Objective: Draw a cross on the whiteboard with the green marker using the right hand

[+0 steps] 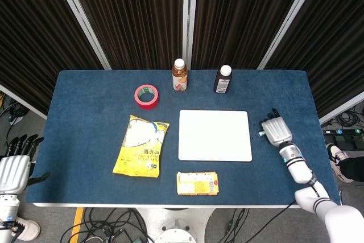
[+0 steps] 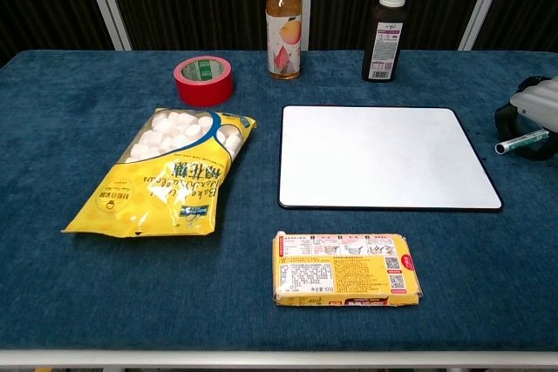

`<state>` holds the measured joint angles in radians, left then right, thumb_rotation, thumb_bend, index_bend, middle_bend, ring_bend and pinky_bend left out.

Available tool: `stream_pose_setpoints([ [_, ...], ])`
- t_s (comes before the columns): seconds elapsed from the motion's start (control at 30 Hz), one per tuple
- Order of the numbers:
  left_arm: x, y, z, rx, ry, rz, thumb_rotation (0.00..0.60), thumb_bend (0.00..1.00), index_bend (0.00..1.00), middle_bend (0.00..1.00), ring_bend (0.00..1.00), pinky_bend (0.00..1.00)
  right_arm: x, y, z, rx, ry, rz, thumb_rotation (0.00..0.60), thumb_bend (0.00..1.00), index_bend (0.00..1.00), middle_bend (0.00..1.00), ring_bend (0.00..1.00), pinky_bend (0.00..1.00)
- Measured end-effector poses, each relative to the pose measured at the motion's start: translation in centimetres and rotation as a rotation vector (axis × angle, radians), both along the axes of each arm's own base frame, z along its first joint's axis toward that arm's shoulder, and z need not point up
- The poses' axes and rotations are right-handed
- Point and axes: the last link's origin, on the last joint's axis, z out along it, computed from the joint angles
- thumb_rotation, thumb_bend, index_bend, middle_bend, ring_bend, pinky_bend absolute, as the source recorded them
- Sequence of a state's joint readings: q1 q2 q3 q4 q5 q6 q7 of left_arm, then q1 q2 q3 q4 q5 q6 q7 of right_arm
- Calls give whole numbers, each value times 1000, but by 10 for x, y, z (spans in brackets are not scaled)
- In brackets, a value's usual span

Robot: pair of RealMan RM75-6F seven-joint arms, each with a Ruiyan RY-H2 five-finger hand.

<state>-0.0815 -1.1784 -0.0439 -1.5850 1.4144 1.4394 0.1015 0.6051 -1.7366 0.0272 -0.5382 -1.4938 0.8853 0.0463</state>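
Dark curtains stand behind a blue surface (image 1: 85, 140). The board (image 2: 384, 156) lies in the middle, still blank, so drawing is not begun. The marker (image 2: 523, 139) is just beside its right edge, under the right robot hand (image 1: 276, 131), whose fingers curl over it; a firm grip I cannot tell. Only the head view shows the left robot hand (image 1: 13, 169), spread and off the surface; the chest view shows the marker clearly.
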Motion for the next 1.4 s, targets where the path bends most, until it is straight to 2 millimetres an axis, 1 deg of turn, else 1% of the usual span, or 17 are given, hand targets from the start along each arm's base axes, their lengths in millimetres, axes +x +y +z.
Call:
stream_pose_setpoints([
  [0.2, -1, 0, 1, 2, -2, 2, 600, 41, 146, 88, 15, 0, 3, -1, 1, -8, -15, 14, 600, 417, 598, 527, 283, 88],
  [0.3, -1, 0, 2, 5, -2, -1, 600, 40, 146, 88, 14, 0, 14, -2, 11, -42, -86, 58, 600, 450, 613, 542, 304, 96],
  [0.4, 0, 2, 3, 4, -4, -11, 600, 40, 146, 88, 14, 0, 33, 1, 22, -72, -226, 103, 600, 463, 618, 554, 317, 129],
  [0.5, 2, 3, 2, 5, -8, -24, 600, 40, 146, 88, 15, 0, 53, 7, 28, -61, -420, 98, 600, 493, 619, 557, 322, 146],
  [0.53, 2, 4, 2, 5, -9, -26, 600, 41, 146, 88, 15, 0, 62, 9, 28, -47, -512, 84, 600, 503, 619, 556, 322, 147],
  [0.63, 1, 3, 2, 4, -12, -30, 600, 40, 146, 88, 14, 0, 80, 12, 28, -8, -733, 31, 600, 516, 619, 556, 322, 149],
  [0.77, 0, 1, 4, 8, -14, -26, 600, 41, 146, 88, 15, 0, 92, 9, 24, 35, -975, -59, 600, 528, 619, 556, 322, 148],
  [0.9, -1, -1, 4, 7, -17, -23, 600, 41, 146, 88, 14, 0, 105, 4, 10, 83, -1192, -160, 600, 534, 619, 556, 322, 148],
  [0.93, -1, -1, 4, 7, -19, -22, 600, 41, 146, 88, 15, 0, 110, 3, 2, 100, -1253, -190, 600, 541, 619, 556, 322, 148],
  [1.03, -1, -2, 4, 8, -23, -20, 600, 40, 146, 88, 15, 0, 122, 4, -21, 137, -1358, -251, 600, 576, 620, 556, 321, 148],
  [1.13, -3, -3, 4, 9, -24, -19, 600, 41, 147, 88, 15, 0, 130, 5, -41, 149, -1400, -288, 600, 596, 623, 556, 322, 148],
  [1.23, -5, -3, 4, 8, -30, -21, 600, 40, 147, 88, 15, 0, 136, 4, -57, 147, -1432, -318, 600, 610, 624, 556, 321, 148],
  [1.4, -7, -3, 4, 12, -39, -24, 600, 41, 148, 88, 15, 0, 142, 2, -73, 118, -1476, -338, 600, 623, 624, 556, 322, 148],
])
